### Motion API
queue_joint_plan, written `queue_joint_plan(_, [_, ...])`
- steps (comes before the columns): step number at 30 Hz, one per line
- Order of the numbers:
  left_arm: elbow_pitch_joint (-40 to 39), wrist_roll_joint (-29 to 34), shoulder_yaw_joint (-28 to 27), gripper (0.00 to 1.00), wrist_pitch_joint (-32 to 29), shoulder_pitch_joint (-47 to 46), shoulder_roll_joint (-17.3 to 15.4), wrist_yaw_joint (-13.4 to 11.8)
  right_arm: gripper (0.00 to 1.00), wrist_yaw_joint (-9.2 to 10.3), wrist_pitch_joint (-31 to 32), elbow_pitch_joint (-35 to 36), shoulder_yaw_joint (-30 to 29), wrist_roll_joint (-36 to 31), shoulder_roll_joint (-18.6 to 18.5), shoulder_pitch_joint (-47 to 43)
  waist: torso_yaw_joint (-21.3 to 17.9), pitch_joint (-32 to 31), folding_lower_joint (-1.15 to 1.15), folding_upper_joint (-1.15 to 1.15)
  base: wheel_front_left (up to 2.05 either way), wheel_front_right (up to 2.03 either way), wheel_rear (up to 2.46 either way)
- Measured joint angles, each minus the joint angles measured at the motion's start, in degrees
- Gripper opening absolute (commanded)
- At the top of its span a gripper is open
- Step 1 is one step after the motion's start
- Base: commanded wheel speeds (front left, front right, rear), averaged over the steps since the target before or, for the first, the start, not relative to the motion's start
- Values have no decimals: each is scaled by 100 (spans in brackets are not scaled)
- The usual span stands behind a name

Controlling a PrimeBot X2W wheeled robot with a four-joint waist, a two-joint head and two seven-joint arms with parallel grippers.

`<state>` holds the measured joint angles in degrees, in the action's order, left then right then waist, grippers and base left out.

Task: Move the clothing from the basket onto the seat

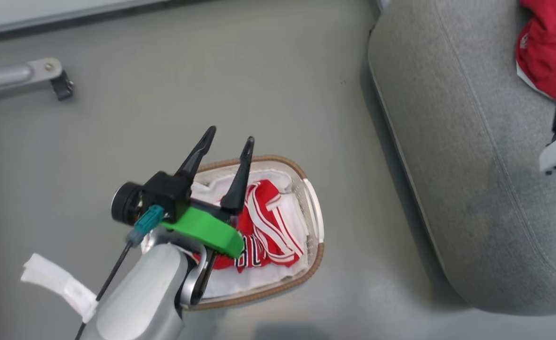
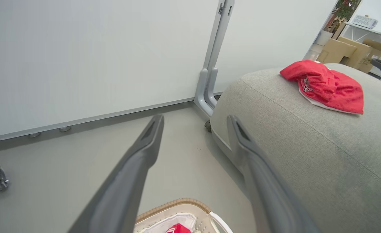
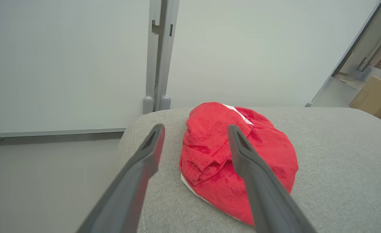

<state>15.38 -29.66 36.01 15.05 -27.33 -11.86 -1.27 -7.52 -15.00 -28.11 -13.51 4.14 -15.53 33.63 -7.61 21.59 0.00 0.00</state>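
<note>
Broadly, a pale grey floor [image 1: 212,94] takes up most of the head view, and white wall panels [image 2: 80,58] joined at a grey post [image 2: 214,64] close it off at the far side. The grey woven seat [image 1: 471,165] is next in size. It sits on the robot's right, with rounded edges and a stitched seam running along its top.

The basket [image 1: 268,159] stands on the floor to the left of the seat, apart from it. It is oval and white with a brown rim, and a white liner [image 1: 259,278] is inside it.

1 red garment [image 1: 544,47] lies crumpled on top of the seat near its far corner, with a white edge showing beneath it. The other red garment [image 1: 271,231] is in the basket on the liner, with white stripes uppermost and dark lettering at its near end.

The left gripper [image 1: 230,134] hangs over the basket with its 2 dark fingers spread wide and pointing away from the robot. Nothing is between them. In its wrist view the basket rim is at the bottom edge, below the fingers.

The right gripper [image 3: 196,127] is above the seat, also spread wide and holding nothing. The garment on the seat lies beyond and beneath its fingers. Whether a tip brushes the cloth cannot be told.

Cardboard boxes [image 2: 349,51] stand beyond the seat. A black caster [image 1: 61,85] on a grey metal leg rests on the floor at far left.
</note>
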Motion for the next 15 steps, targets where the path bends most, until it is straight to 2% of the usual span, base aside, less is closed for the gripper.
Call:
queue_joint_plan(11, [-2,379,-1430,100,10,1424,298,-5,100,0,0,428,867,287,625,-934,556,-886,0,0,0,0,0])
queue_joint_plan(15, [-100,493,-1941,100,11,1921,528,0,100,0,0,732,1042,350,811,-1410,778,-1145,0,0,0,0,0])
